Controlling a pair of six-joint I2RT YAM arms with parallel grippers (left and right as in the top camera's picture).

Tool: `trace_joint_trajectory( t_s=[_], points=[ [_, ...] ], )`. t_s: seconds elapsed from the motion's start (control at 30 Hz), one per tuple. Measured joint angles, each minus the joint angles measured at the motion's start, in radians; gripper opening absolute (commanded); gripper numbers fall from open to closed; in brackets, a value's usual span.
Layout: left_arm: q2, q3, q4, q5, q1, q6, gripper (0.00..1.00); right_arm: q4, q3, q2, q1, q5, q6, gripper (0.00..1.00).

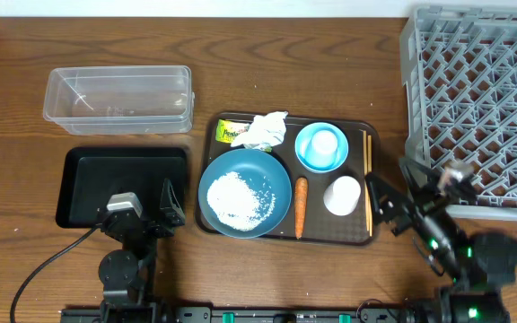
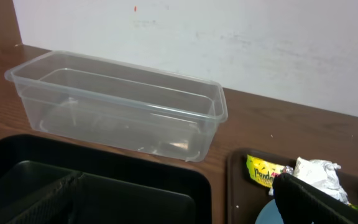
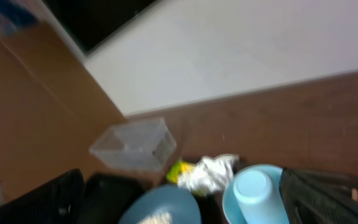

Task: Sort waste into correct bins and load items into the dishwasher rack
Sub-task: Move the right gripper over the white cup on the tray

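The large square light-grey plastic dishwasher rack (image 1: 478, 99) with a lattice bottom is set at the far right of the table, and it is cut off by the frame's top and right edges. A flat brown serving tray (image 1: 321, 229) is placed at the centre. At the far left a clear rectangular plastic tub (image 1: 118, 99) is seen, and a shallow black rectangular tray (image 1: 124, 175) lies just nearer.

On the brown tray a round dark-blue plate (image 1: 272, 175) is placed at the near left, with loose white rice (image 1: 236, 197) spread on it. A light-blue bowl (image 1: 305, 157) is set farther back; a paler cup sits inside it. A small white cup (image 1: 342, 195) stands near it. A crumpled white paper napkin (image 1: 266, 130) partly covers a yellow-green printed wrapper (image 1: 232, 132). A small orange carrot (image 1: 300, 206) lies right of the plate, and thin wooden chopsticks (image 1: 368, 179) lie along the right rim.

The left gripper (image 2: 176, 186) is held wide and empty over the black tray. The right gripper (image 1: 395, 187) is likewise spread wide and empty, just right of the brown tray. The right wrist view is blurred.
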Motion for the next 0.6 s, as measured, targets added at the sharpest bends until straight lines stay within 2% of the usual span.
trace_joint_trajectory(
  t_s=[0.3,0.6],
  points=[
    [0.000,0.000,0.000,0.000,0.000,0.002,0.98,-0.214,0.219,0.392,0.144,0.003,-0.203,0.99],
    [0.000,0.000,0.000,0.000,0.000,0.002,0.98,-0.494,0.421,0.645,0.342,0.335,-0.311,0.99]
  ],
)
